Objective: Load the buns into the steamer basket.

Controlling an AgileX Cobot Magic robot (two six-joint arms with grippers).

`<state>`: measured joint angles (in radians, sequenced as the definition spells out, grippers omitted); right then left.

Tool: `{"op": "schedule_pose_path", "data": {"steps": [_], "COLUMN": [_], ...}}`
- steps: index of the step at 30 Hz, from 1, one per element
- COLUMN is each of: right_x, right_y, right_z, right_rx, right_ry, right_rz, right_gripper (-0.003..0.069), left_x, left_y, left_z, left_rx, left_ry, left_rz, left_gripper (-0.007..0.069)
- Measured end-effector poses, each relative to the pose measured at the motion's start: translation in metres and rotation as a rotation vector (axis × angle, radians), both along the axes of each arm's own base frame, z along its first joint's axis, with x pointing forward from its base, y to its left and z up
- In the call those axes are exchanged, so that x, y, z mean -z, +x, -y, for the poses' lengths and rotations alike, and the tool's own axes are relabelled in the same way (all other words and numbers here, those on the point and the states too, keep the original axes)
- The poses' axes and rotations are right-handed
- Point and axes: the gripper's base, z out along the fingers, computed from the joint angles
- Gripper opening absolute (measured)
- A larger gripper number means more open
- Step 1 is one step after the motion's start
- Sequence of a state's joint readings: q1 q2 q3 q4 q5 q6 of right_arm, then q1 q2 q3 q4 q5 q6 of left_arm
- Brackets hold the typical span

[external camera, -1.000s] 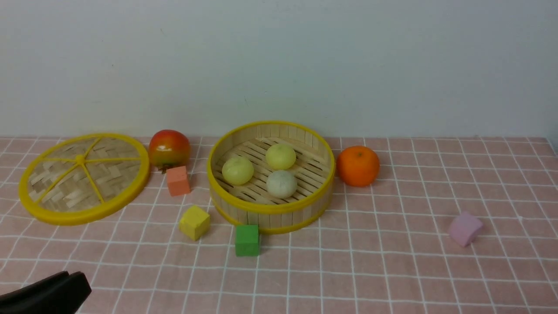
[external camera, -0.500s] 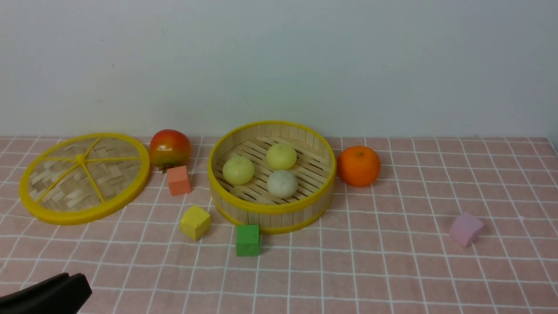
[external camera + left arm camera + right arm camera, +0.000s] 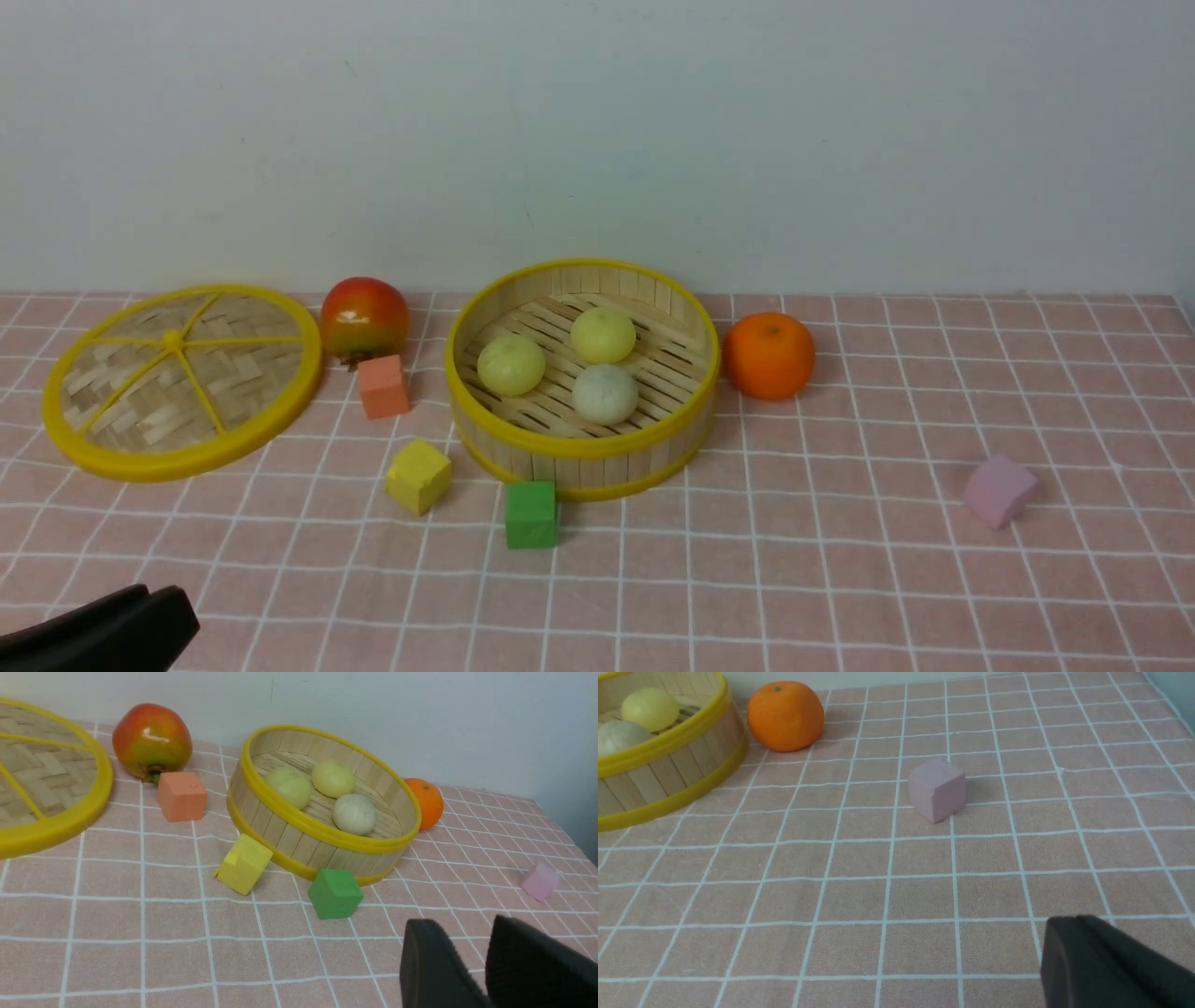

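Altogether three buns [image 3: 571, 364] in one steamer basket [image 3: 579, 446], left claw [image 3: 481, 956] parted, empty, right claw [image 3: 1083, 956] seemingly closed, empty.

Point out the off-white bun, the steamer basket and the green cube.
off-white bun [image 3: 605, 393]: front view, middle of its rounded top.
steamer basket [image 3: 579, 446]: front view, near yellow rim.
green cube [image 3: 531, 513]: front view, middle of its front face.

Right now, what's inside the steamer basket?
Three buns lie on the slatted floor of the basket: two pale yellow and one off-white. The near wall hides the front strip of floor.
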<state>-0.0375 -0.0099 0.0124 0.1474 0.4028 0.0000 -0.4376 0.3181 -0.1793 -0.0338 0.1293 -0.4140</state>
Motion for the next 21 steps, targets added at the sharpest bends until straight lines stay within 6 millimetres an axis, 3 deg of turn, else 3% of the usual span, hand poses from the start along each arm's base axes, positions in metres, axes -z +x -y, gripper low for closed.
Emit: {"op": "schedule_pose_path", "data": {"steps": [10,15,18,21], "right_x": [0.0,0.0,0.0,0.0], "right_y": [0.0,0.0,0.0,0.0], "right_z": [0.0,0.0,0.0,0.0], "right_rx": [0.0,0.0,0.0,0.0], "right_ry": [0.0,0.0,0.0,0.0], "right_rz": [0.0,0.0,0.0,0.0], "right_gripper": [0.0004,0.0006,0.0007,0.0011], "left_x": [-0.003,0.0,0.006,0.027], "left_y": [0.0,-0.009,-0.015,-0.021], "left_z": [-0.002,-0.019,-0.026,-0.033], "left_rx": [-0.011,-0.175,-0.271,-0.38], "left_ry": [0.073,0.019,-0.029,-0.005], "left_rz": [0.09,0.161,0.186,0.169], "left_gripper": [0.0204,0.0186,0.0166,0.0072]}}
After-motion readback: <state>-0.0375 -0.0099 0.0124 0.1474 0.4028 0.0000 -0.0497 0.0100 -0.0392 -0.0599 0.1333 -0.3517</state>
